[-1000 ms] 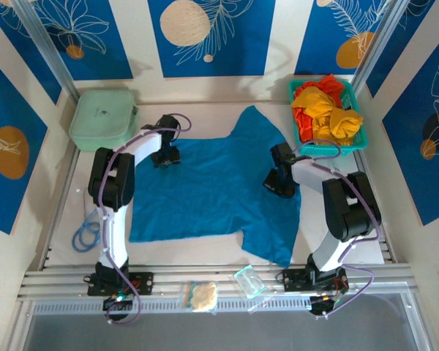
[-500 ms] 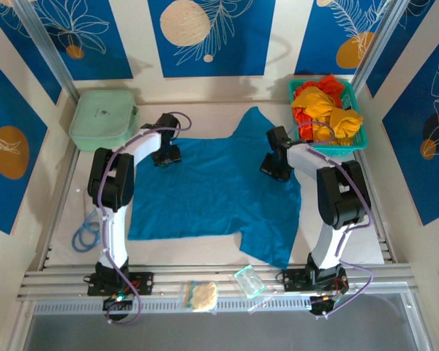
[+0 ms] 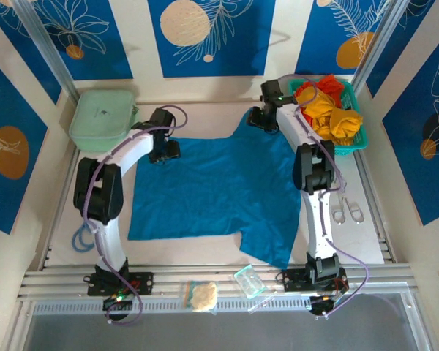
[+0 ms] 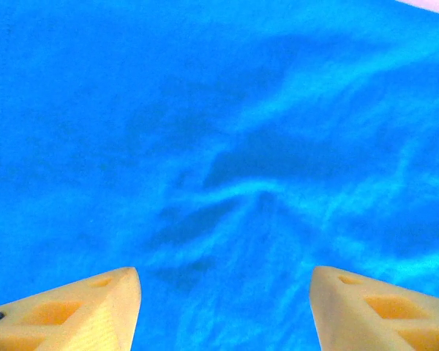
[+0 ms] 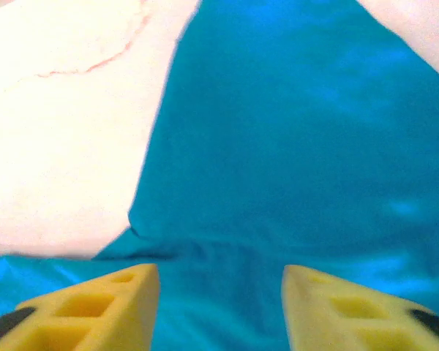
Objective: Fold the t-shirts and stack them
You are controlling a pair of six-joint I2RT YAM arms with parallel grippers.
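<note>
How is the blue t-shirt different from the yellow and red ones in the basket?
The blue t-shirt is spread out nearly flat on the table; the yellow and red t-shirts are crumpled into lumps. The blue t-shirt lies alone, while the yellow and red t-shirts are piled together in the teal basket. All are plain soft cloth, none neatly folded yet.

Overhead light: bright and even, no hard glare; shadows fall faint and soft-edged on the teal-blue t-shirt (image 3: pixel 205 190).
Left wrist view: colour heavily saturated; creases read as soft dark shadows, fine detail slightly smeared.
Right wrist view: table (image 5: pixel 58 110) blown out almost to white; cloth edges blurred.
</note>
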